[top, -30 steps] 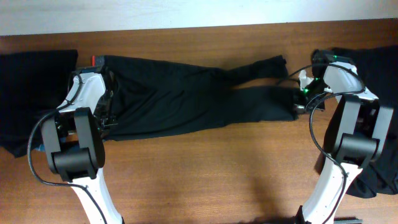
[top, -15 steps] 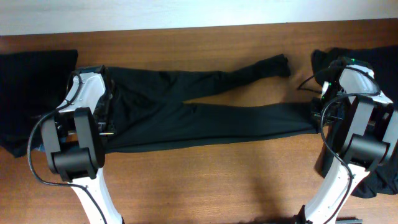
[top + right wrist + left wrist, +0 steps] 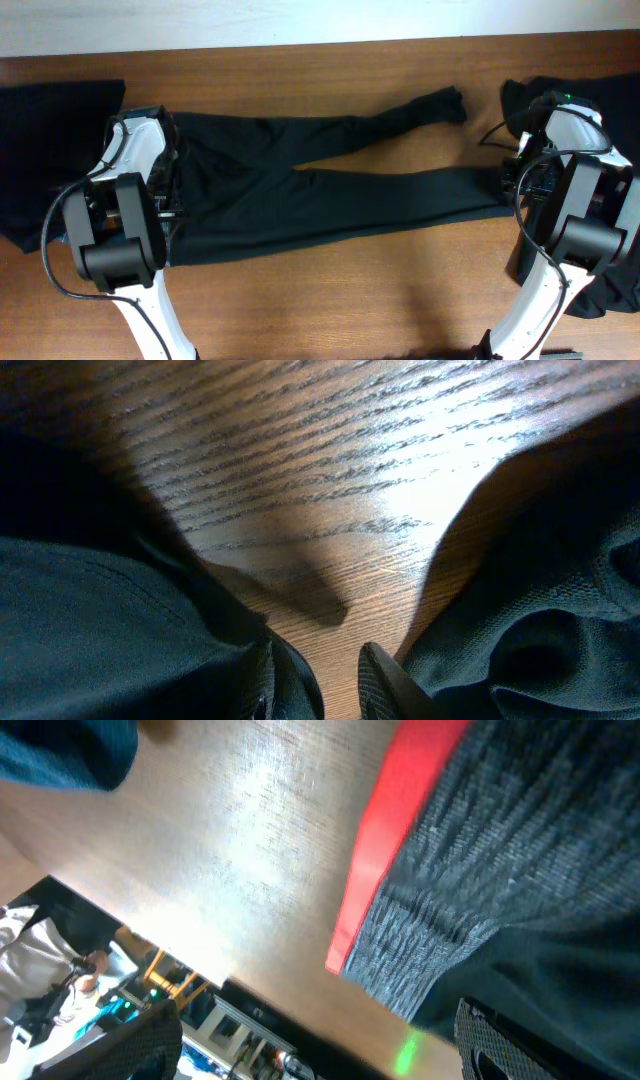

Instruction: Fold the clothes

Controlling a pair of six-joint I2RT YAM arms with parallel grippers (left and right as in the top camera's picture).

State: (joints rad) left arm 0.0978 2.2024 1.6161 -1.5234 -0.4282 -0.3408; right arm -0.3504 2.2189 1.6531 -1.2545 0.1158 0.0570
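Long black trousers (image 3: 330, 190) lie stretched across the table, waist at the left and leg ends at the right. Their red-edged grey waistband (image 3: 440, 910) fills the upper right of the left wrist view. My left gripper (image 3: 172, 205) sits at the waist end; in its own view the left gripper (image 3: 310, 1025) stands open and wide, with bare wood between the fingers. My right gripper (image 3: 512, 180) is at the lower leg's end. In the right wrist view the right gripper (image 3: 330, 675) is open a little, wood showing in the gap and the black leg cloth (image 3: 110, 630) against its left finger.
More black clothes lie in a pile at the far left (image 3: 55, 130) and in a heap at the far right (image 3: 610, 100), under and behind the right arm. The upper trouser leg ends near the back (image 3: 445, 102). The wooden table (image 3: 340, 290) runs along the front.
The right arm pulled the lower leg rightward until the trousers lay straight. Both grippers, shut on the cloth before, have opened and let it go; the waist end has settled flatter.
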